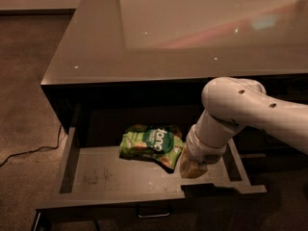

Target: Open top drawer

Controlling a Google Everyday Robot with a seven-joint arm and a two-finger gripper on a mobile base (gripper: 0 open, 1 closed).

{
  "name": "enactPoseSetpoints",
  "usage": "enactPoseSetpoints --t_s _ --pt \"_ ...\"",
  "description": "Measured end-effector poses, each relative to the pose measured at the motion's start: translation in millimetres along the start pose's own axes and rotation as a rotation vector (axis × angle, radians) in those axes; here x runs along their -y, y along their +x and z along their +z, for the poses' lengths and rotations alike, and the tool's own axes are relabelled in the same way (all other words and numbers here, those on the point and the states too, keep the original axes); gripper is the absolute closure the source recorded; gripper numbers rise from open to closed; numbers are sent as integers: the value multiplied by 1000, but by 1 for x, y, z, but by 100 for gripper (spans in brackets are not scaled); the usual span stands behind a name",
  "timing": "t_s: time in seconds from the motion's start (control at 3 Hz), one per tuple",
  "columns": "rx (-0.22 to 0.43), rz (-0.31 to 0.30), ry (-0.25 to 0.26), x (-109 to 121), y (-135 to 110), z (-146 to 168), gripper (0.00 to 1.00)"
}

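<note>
1. Seeing top drawer [106,174] standing pulled out under the worktop's [168,32] front edge, grey floor showing.
2. Spotting gripper [192,165] hanging inside the drawer, right of centre, near its front rim.
3. Failing to read gripper state: cannot tell.
4. Noting green snack bag [150,142] lying just left of gripper.
5. Noting metal handle [154,211] sitting centred on the front panel.

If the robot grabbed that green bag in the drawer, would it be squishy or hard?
Probably squishy: the green bag looks crinkled and puffy, so it would likely bend and crumple. It seems light, so a nudge from the gripper, right beside it in the top drawer, might slide it across the flat floor.
</note>
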State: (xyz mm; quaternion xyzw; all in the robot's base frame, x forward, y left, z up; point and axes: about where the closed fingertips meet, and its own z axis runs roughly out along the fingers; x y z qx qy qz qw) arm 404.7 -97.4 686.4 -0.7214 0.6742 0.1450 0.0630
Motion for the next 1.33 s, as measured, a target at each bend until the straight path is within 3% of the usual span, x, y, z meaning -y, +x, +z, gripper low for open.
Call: enactPoseSetpoints --t_s 0.33,0.67,1.0,1.33 --pt "0 0 0 0 0 0 12" --pt "0 0 0 0 0 0 0" --pt "7 2 1 1 0 0 0" --pt "63 -3 20 15 2 1 0"
